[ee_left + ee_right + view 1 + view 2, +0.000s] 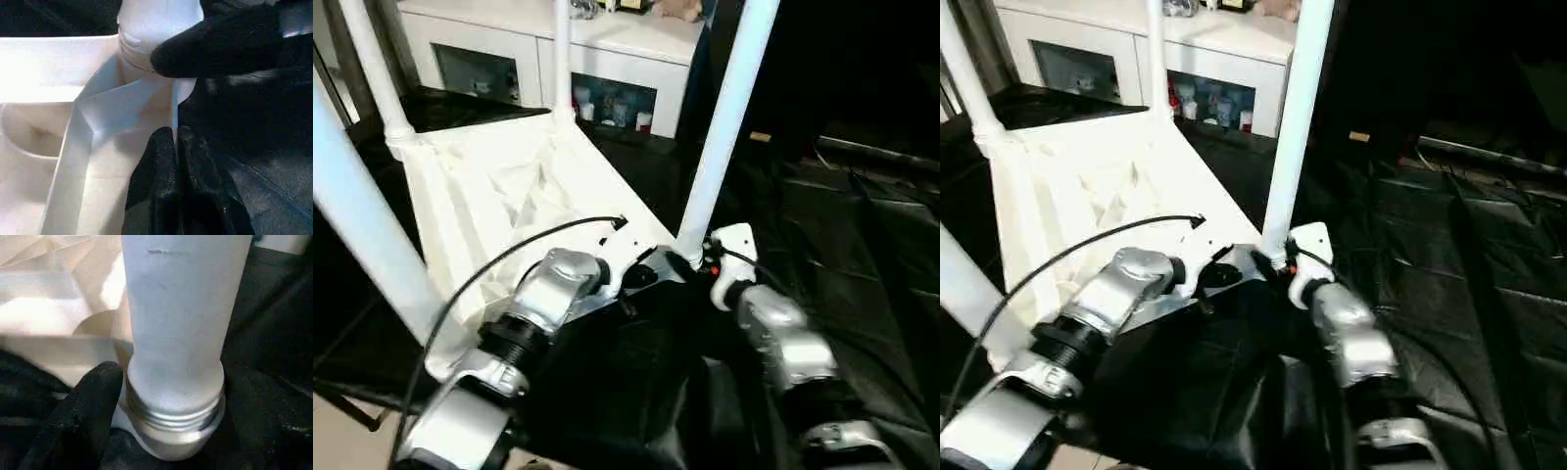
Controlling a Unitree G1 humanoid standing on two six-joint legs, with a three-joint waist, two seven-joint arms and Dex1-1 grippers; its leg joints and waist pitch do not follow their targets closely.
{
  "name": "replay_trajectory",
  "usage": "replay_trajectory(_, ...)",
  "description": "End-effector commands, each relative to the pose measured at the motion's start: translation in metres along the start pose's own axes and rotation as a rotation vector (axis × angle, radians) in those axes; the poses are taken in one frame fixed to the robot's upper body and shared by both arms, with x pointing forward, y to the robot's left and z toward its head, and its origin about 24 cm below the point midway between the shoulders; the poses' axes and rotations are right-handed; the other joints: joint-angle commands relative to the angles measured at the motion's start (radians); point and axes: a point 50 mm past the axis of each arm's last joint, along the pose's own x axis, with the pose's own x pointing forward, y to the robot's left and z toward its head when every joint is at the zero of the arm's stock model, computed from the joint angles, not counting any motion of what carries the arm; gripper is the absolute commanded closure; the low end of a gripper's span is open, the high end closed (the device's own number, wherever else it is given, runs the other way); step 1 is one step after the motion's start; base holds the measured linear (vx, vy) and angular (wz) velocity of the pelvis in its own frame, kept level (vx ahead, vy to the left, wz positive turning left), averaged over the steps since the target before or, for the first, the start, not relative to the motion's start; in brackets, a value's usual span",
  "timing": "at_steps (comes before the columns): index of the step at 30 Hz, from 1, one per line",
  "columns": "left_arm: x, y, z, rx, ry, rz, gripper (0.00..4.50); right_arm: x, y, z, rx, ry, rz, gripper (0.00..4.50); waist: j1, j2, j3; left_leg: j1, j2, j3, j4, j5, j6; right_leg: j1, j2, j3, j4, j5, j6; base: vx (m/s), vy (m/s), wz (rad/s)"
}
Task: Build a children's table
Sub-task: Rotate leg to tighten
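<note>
the left gripper (177, 147) is keeping its jaws clenched on the thin edge rim of the children's table (509, 196), just beside the near corner socket (171, 431). the right gripper (690, 262) is sitting at the base of the near right leg (724, 117), where the leg's threaded end is meeting that socket. one black finger (93, 396) of it is pressing against the socket's collar on one side; in the left wrist view another black finger (215, 44) is lying across the leg's base. the jaws are standing wide around the leg, though whether they are truly gripping it or only bracketing it is hard to judge from these angles.

the table is lying upside down on black sheeting (862, 255) covering a raised work table, its ribbed underside facing up. the leg between the grippers is standing upright in its corner. three more legs are rising from the other corners: one at the far left (377, 69), one at the far right (562, 54), and one close at the left edge (357, 215). a black cable (529, 240) is arching from the left forearm (548, 289) over the tabletop. the right forearm (783, 343) is reaching in from the lower right. behind the table a white cabinet with glass doors (607, 69) is standing, small items showing through its panes.
</note>
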Motion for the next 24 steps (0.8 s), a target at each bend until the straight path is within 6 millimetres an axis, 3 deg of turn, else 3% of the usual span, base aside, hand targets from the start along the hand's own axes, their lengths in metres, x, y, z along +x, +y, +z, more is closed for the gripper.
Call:
replay_trajectory(1, 0.002, -0.006, -0.006, 0.032, 0.031, -0.059, 4.50, 0.006, 0.030, 0.007, -0.041, -0.016, 0.248, 0.69, 0.003, 0.003, -0.050, 0.002, 0.024, -0.006, -0.072, -0.251, 0.023, 0.038, -0.071, 0.039, -0.086, -0.280, -0.151, 0.000, 0.000, 0.00)
replay_trajectory(3, -0.008, -0.005, -0.012, 0.099, 0.037, -0.108, 4.50, -0.002, 0.022, 0.008, -0.081, 0.005, 0.292, 0.69, 0.006, 0.004, -0.052, -0.001, 0.024, -0.006, -0.069, -0.222, 0.035, 0.046, -0.074, 0.040, -0.078, -0.222, -0.169, 0.000, 0.000, 0.00)
replay_trajectory(6, -0.022, -0.003, -0.018, 0.104, 0.026, -0.170, 4.50, -0.011, 0.015, 0.008, -0.103, 0.029, 0.349, 0.69, 0.004, 0.004, -0.054, -0.002, 0.024, -0.002, -0.065, -0.175, 0.043, 0.048, -0.070, 0.040, -0.068, -0.145, -0.196, 0.000, 0.000, 0.00)
replay_trajectory(8, -0.031, -0.005, -0.020, 0.100, 0.007, -0.234, 4.50, -0.016, 0.014, 0.008, -0.110, 0.041, 0.399, 0.69, 0.002, 0.006, -0.053, 0.000, 0.026, -0.002, -0.067, -0.175, 0.040, 0.049, -0.070, 0.039, -0.065, -0.136, -0.207, 0.000, 0.000, 0.00)
replay_trajectory(9, -0.036, -0.007, -0.021, 0.111, -0.003, -0.279, 4.50, -0.018, 0.014, 0.008, -0.119, 0.050, 0.420, 0.69, 0.001, 0.000, -0.053, 0.001, 0.027, -0.002, -0.068, -0.176, 0.040, 0.048, -0.070, 0.039, -0.065, -0.134, -0.210, 0.000, 0.000, 0.00)
replay_trajectory(10, -0.040, -0.009, -0.022, 0.119, -0.011, -0.308, 4.50, -0.019, 0.014, 0.008, -0.123, 0.055, 0.433, 0.69, 0.001, 0.005, -0.052, 0.003, 0.028, -0.002, -0.069, -0.178, 0.038, 0.046, -0.069, 0.039, -0.062, -0.132, -0.216, 0.000, 0.000, 0.00)
replay_trajectory(13, -0.052, -0.014, -0.026, 0.109, -0.025, -0.399, 4.50, -0.025, 0.014, 0.009, -0.136, 0.063, 0.484, 0.69, 0.002, 0.008, -0.052, 0.009, 0.031, 0.000, -0.069, -0.186, 0.032, 0.043, -0.070, 0.040, -0.060, -0.121, -0.229, 0.000, 0.000, 0.00)
replay_trajectory(16, -0.058, -0.012, -0.030, 0.115, -0.007, -0.403, 4.50, -0.028, 0.014, 0.010, -0.142, 0.065, 0.519, 0.69, 0.009, 0.008, -0.049, 0.013, 0.031, 0.004, -0.069, -0.207, 0.029, 0.039, -0.067, 0.041, -0.063, -0.134, -0.229, 0.000, 0.000, 0.00)
replay_trajectory(21, -0.064, -0.011, -0.033, 0.115, 0.003, -0.407, 4.50, -0.034, 0.017, 0.007, -0.133, 0.097, 0.599, 0.69, 0.016, 0.000, -0.046, 0.010, 0.030, 0.001, -0.073, -0.233, 0.012, 0.041, -0.072, 0.043, -0.071, -0.234, -0.188, 0.000, 0.000, 0.00)
replay_trajectory(22, -0.064, -0.011, -0.033, 0.115, 0.004, -0.407, 4.50, -0.035, 0.017, 0.007, -0.133, 0.098, 0.600, 0.98, 0.016, 0.001, -0.046, 0.009, 0.029, 0.001, -0.073, -0.228, 0.012, 0.041, -0.073, 0.044, -0.071, -0.235, -0.186, 0.000, 0.000, 0.00)
replay_trajectory(24, -0.065, -0.011, -0.033, 0.114, 0.003, -0.406, 4.50, -0.035, 0.017, 0.006, -0.133, 0.105, 0.604, 1.10, 0.016, 0.000, -0.048, 0.007, 0.029, 0.001, -0.072, -0.206, 0.012, 0.043, -0.073, 0.043, -0.068, -0.216, -0.185, 0.000, 0.000, 0.00)
